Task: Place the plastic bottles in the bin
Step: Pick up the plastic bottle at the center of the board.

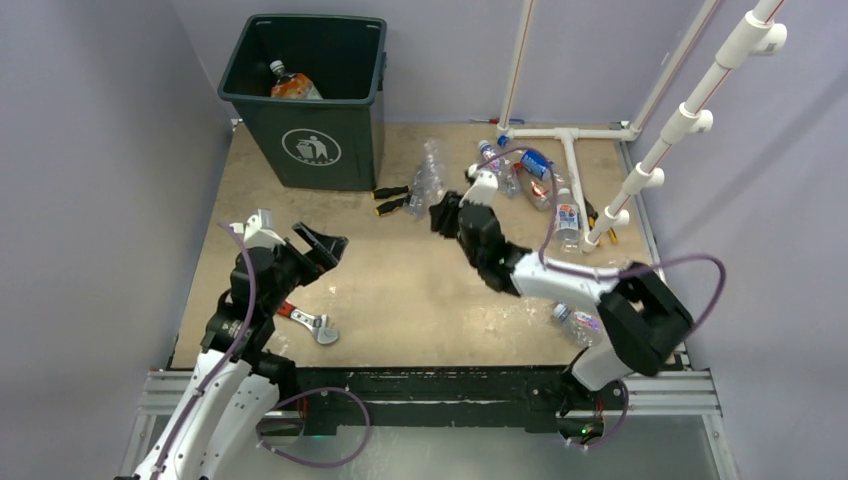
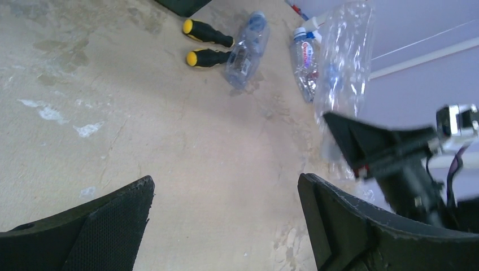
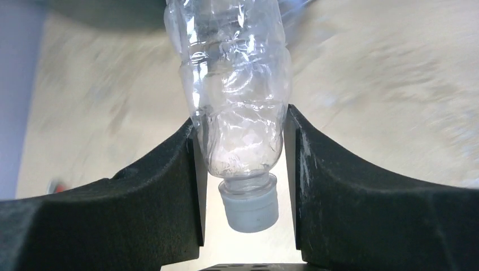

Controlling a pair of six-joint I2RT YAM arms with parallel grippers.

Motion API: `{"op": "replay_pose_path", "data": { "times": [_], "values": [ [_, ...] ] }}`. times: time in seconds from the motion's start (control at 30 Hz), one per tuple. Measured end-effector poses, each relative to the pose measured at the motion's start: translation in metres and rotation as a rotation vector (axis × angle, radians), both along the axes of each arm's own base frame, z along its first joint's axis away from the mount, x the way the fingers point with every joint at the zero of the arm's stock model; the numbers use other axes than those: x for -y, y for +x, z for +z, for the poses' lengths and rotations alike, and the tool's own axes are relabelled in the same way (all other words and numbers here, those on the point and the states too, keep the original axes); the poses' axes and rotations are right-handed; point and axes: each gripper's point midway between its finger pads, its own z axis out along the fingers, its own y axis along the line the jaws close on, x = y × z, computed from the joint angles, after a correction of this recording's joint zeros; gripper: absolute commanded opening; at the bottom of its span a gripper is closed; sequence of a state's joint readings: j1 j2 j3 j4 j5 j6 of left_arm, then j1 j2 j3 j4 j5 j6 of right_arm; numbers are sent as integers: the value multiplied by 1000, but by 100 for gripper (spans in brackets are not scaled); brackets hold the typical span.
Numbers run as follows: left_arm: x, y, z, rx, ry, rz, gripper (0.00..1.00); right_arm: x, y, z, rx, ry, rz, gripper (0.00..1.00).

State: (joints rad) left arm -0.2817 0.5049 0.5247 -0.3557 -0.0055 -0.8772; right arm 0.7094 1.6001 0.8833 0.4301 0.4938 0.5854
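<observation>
**Tan board, lilac walls, one bottle clamped**

Lilac walls (image 1: pixel 90 150) close in a scuffed tan board table (image 1: pixel 400 300) blotched with whitish scrapes. The dark bin (image 1: pixel 305 110) stands at the upper left of the top view, with an orange-labelled bottle (image 1: pixel 293 86) lying inside it. A white pipe frame (image 1: pixel 570 150) fills the upper right. At centre, the right gripper (image 3: pixel 240 121) is clamped on a clear crumpled bottle (image 3: pixel 237 84) just above its grey cap. At left centre, the left gripper (image 2: pixel 226 179) hangs over bare board with its jaws spread wide and nothing between them. Loose bottles (image 1: pixel 567 215) lie by the pipes at upper right. Two screwdrivers (image 1: pixel 395 200) lie right of the bin, and a wrench (image 1: pixel 310 322) lies at lower left.
</observation>
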Motion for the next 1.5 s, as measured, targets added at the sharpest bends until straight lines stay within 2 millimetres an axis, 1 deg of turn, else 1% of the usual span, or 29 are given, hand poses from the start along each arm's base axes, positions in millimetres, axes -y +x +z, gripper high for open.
{"op": "replay_pose_path", "data": {
  "times": [0.03, 0.1, 0.13, 0.17, 0.2, 0.3, 0.37, 0.43, 0.5, 0.63, 0.67, 0.77, 0.87, 1.0, 1.13, 1.27, 1.4, 1.5],
  "values": [
    [1, 2, 4, 7, -5, -1, 99, -14, -23, 10, 28, 1, 74, 35],
    [4, 5, 13, 32, -17, -14, 99, -35, -66, 24, 72, 8, 212, 35],
    [8, 7, 23, 66, -33, -31, 99, -47, -95, 30, 94, 17, 317, 35],
    [9, 8, 26, 74, -36, -35, 99, -50, -110, 34, 108, 23, 371, 35],
    [12, 8, 33, 101, -52, -51, 99, -52, -127, 40, 125, 35, 431, 35],
    [24, 7, 66, 217, -119, -104, 99, -42, -161, 55, 185, 73, 549, 36],
    [32, 4, 90, 308, -156, -160, 99, -39, -178, 67, 229, 94, 622, 37],
    [42, -2, 110, 385, -178, -229, 99, -38, -193, 79, 271, 103, 693, 37],
    [53, -6, 123, 425, -185, -305, 100, -39, -208, 88, 304, 105, 765, 37],
    [70, -11, 133, 453, -188, -430, 100, -39, -233, 100, 353, 123, 888, 38],
    [74, -14, 134, 462, -184, -459, 99, -38, -239, 100, 352, 126, 909, 38],
    [77, -24, 142, 512, -155, -514, 99, -36, -251, 102, 357, 138, 967, 38],
    [78, -39, 160, 614, -129, -555, 99, -34, -265, 111, 381, 167, 1027, 38],
    [76, -55, 192, 766, -95, -580, 99, -32, -290, 124, 420, 202, 1130, 38],
    [77, -68, 218, 888, -56, -625, 99, -29, -300, 126, 423, 208, 1171, 37],
    [84, -82, 233, 972, -18, -706, 99, -30, -305, 116, 384, 195, 1203, 36],
    [91, -92, 239, 1001, 4, -796, 99, -34, -305, 105, 319, 171, 1223, 35],
    [96, -93, 234, 983, 6, -849, 99, -36, -306, 101, 285, 158, 1241, 35]
  ]
}}
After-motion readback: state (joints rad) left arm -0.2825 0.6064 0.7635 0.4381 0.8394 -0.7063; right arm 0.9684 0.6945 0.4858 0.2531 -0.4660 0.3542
